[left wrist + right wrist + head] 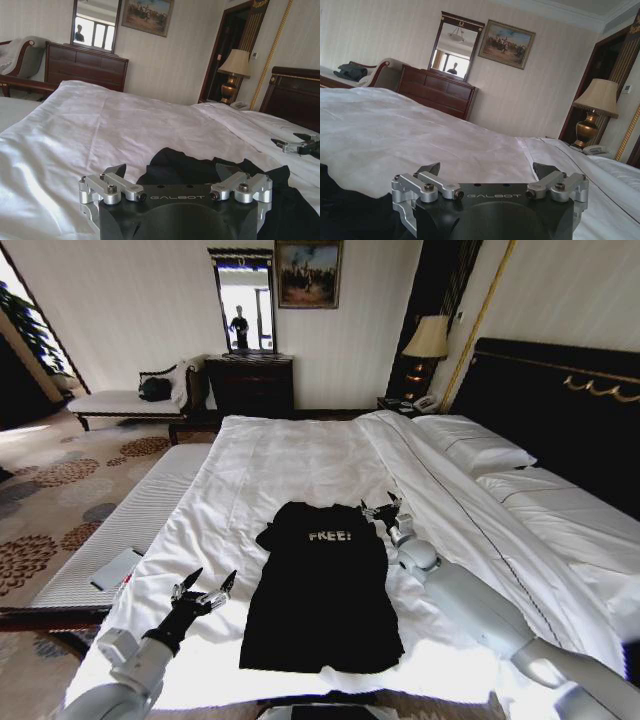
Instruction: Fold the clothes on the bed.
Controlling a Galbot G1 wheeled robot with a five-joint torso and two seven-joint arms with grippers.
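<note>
**Black T-shirt flat on the duvet, both grippers spread wide**

The black T-shirt [320, 590] lies at lower centre of the head view on the bed [290, 455], its long axis running up the frame, collar and "FREE!" lettering toward the far end, hem nearest the camera. The left gripper [205, 590], fingers wide and empty, hovers left of the hem. The right gripper [382, 510], also wide open, sits by the upper-right sleeve. The left wrist view shows the shirt's bunched black fabric beyond its fingers [116, 172]; the right wrist view looks across white duvet [395, 130] toward a dresser [437, 92].

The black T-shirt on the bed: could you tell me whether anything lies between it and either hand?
Nothing visible does. The black T-shirt lies flat on the white duvet; left hand and right hand flank it, both open.
</note>
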